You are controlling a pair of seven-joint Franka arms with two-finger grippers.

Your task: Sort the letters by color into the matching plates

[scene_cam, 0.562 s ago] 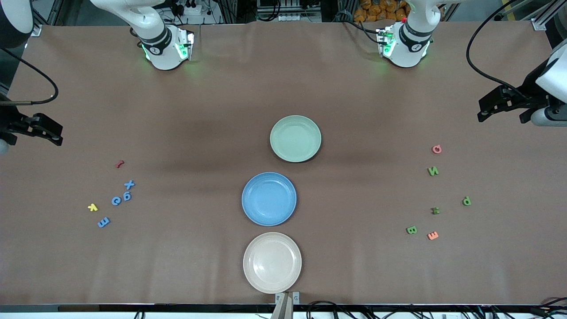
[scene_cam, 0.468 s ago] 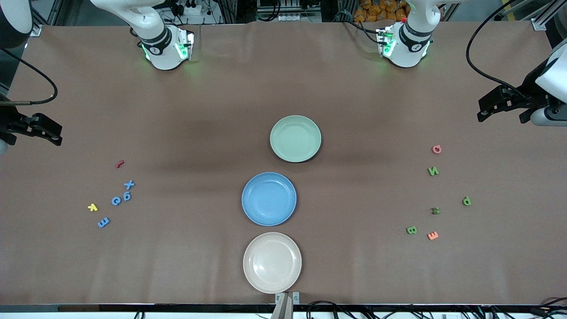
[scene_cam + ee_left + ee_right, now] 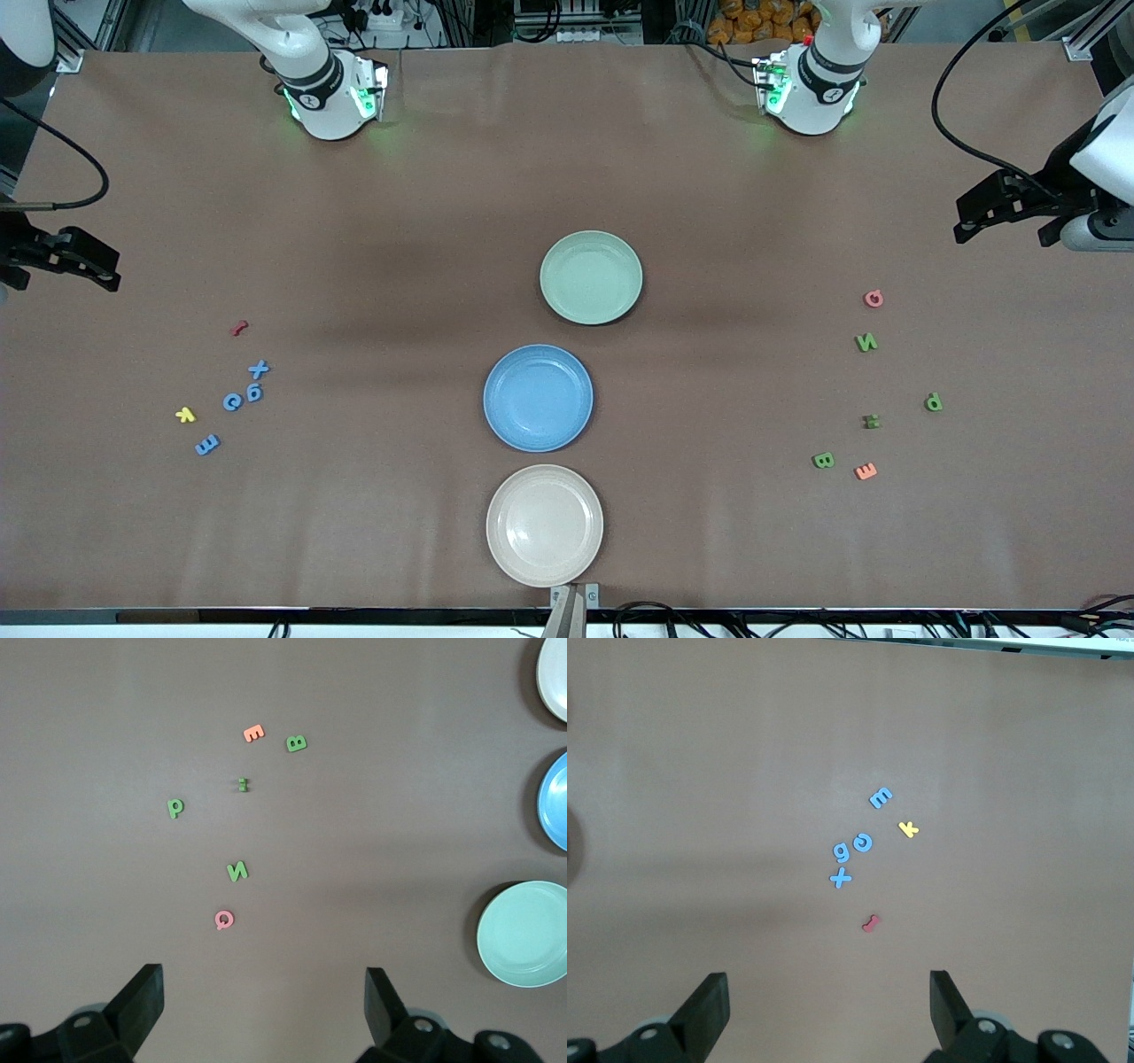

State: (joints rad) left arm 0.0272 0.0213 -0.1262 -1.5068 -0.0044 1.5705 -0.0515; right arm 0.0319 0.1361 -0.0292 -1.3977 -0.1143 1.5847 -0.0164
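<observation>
The mint green plate point(image 3: 591, 276) and the blue plate point(image 3: 538, 398) sit mid-table, the blue one nearer the camera. Blue letters X point(image 3: 258, 369), g point(image 3: 254, 392), C point(image 3: 232, 401) and E point(image 3: 206, 445) lie toward the right arm's end. Green letters N point(image 3: 866, 342), P point(image 3: 933, 402), a small piece point(image 3: 872, 422) and B point(image 3: 823, 460) lie toward the left arm's end. My left gripper point(image 3: 263, 992) hangs open and empty above the table beside the green group. My right gripper point(image 3: 828, 992) hangs open and empty beside the blue group.
A beige plate point(image 3: 544, 525) sits nearest the camera. A pink Q point(image 3: 873, 299) and an orange E point(image 3: 866, 471) lie among the green letters. A yellow K point(image 3: 185, 414) and a red piece point(image 3: 238, 328) lie by the blue ones.
The right gripper has not moved. Plates, letters and the left gripper are unmoved.
</observation>
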